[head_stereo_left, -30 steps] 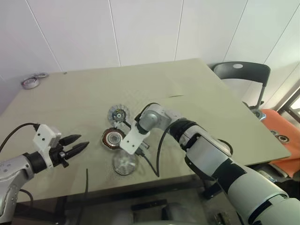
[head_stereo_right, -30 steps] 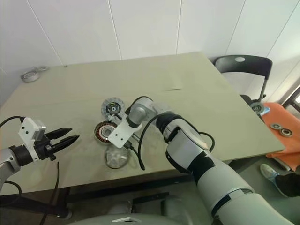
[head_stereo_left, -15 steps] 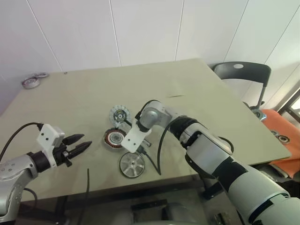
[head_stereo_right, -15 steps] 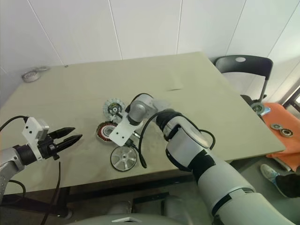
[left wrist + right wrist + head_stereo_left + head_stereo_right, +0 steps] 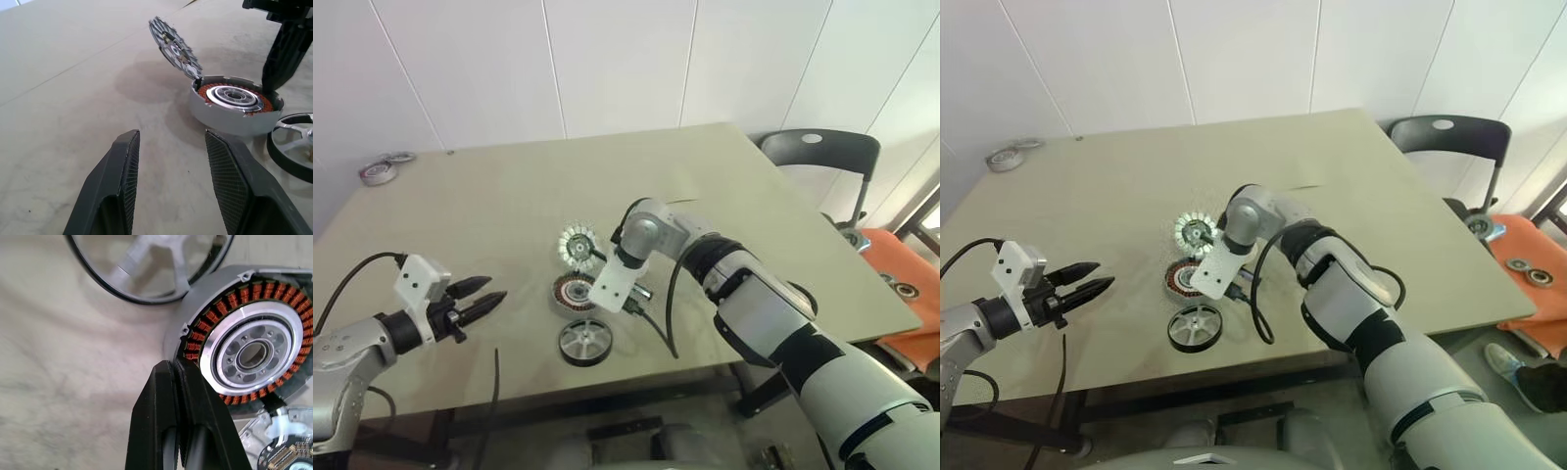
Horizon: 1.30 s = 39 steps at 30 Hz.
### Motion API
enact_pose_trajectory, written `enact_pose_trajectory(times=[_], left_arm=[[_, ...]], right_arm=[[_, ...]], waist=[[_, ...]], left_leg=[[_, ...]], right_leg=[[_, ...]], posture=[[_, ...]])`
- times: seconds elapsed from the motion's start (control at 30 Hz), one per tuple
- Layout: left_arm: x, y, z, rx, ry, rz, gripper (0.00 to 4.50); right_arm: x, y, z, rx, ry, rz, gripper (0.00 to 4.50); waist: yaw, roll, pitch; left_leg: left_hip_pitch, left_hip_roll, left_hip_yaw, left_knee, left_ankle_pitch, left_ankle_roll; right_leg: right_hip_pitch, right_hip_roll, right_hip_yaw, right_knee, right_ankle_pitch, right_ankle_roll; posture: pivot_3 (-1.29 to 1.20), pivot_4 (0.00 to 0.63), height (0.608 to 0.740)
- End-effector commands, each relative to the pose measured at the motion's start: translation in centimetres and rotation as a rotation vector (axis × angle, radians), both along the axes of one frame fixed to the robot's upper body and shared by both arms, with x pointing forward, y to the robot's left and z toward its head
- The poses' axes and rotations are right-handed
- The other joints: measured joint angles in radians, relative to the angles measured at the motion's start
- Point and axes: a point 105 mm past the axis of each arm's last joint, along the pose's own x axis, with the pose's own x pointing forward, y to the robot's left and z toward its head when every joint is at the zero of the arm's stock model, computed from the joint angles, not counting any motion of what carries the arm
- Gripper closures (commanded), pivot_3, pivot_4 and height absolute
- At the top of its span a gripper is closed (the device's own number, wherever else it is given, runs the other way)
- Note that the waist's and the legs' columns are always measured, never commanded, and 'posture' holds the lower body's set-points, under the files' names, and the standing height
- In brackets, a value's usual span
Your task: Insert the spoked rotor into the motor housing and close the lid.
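The motor housing (image 5: 573, 291), with orange copper windings around a silver centre, lies open near the table's front. Its toothed lid (image 5: 576, 245) stands tilted up at the housing's far rim. The spoked rotor (image 5: 584, 342) lies flat on the table just in front of the housing. My right gripper (image 5: 173, 363) is shut on the housing's right rim, pointing steeply down. My left gripper (image 5: 480, 297) hovers open and empty to the left of the housing, well apart from it.
Rolls of tape (image 5: 378, 172) lie at the table's (image 5: 724, 196) far left corner. A black chair (image 5: 818, 152) stands beyond the right edge, and an orange thing (image 5: 901, 274) sits further right. A black cable (image 5: 494, 377) hangs over the front edge.
My right gripper moved to the right, and the housing with its lid slid right with it. The rotor lies slightly further right. My left gripper stayed put.
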Motion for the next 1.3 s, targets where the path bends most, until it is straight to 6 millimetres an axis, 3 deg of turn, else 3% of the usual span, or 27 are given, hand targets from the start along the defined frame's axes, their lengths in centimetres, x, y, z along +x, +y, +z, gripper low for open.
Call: enact_pose_trajectory(times=[0.03, 0.37, 0.53, 0.8, 0.9, 1.0, 1.3], left_arm=[[0.4, -0.1, 0.9, 0.021, -0.045, -0.017, 2.24], [0.7, -0.4, 0.8, 0.02, -0.044, -0.033, 2.24], [0.8, -0.4, 0.9, 0.022, -0.045, -0.036, 2.24], [0.7, -0.3, 0.9, 0.023, -0.046, -0.028, 2.24], [0.6, -0.2, 0.9, 0.022, -0.047, -0.024, 2.24], [0.6, -0.2, 0.9, 0.023, -0.047, -0.022, 2.24], [0.6, -0.1, 1.0, 0.019, -0.048, -0.023, 2.24]], right_arm=[[-0.5, 0.8, 1.7, 0.047, 0.031, 0.018, 4.47], [-1.2, 1.2, 2.3, 0.068, 0.071, -0.016, 4.47], [-0.6, 2.7, 2.3, 0.159, 0.011, -0.038, 4.47], [-0.3, 2.4, 1.6, 0.129, -0.02, -0.028, 4.47], [-0.3, 2.3, 1.5, 0.131, -0.016, -0.023, 3.83], [-0.3, 2.8, 1.6, 0.155, -0.002, -0.053, 2.87], [0.1, 2.3, 2.8, 0.134, 0.016, -0.073, 2.87]], waist=[[0.0, 0.0, 0.0], [0.0, 0.0, 0.0], [0.0, 0.0, 0.0], [0.001, 0.0, 0.0], [0.0, 0.0, 0.0], [0.0, 0.0, 0.0], [0.0, 0.0, 0.0]], left_leg=[[0.0, 0.0, 0.0, 0.0, 0.0, 0.0], [0.0, 0.0, 0.0, 0.0, 0.0, 0.0], [0.0, 0.0, 0.0, 0.0, 0.0, 0.0], [-0.001, 0.0, 0.0, 0.0, 0.0, 0.0], [-0.001, 0.0, 0.0, 0.0, 0.0, 0.0], [0.0, 0.0, 0.0, 0.0, 0.0, 0.0], [0.0, 0.0, 0.0, 0.0, 0.0, 0.0]], right_leg=[[0.0, 0.0, 0.0, 0.0, 0.0, 0.0], [0.0, 0.0, 0.0, 0.0, 0.0, 0.0], [-0.001, 0.0, 0.0, 0.0, 0.0, 0.0], [-0.001, 0.0, 0.0, 0.0, 0.0, 0.0], [-0.001, 0.0, 0.0, 0.0, 0.0, 0.0], [-0.001, 0.0, 0.0, 0.0, 0.0, 0.0], [-0.001, 0.0, 0.0, 0.0, 0.0, 0.0]], posture=[[0.0, 0.0, 0.74], [0.0, 0.0, 0.74], [0.0, 0.0, 0.74], [0.0, 0.0, 0.74], [0.0, 0.0, 0.74], [0.0, 0.0, 0.74], [0.0, 0.0, 0.74]])
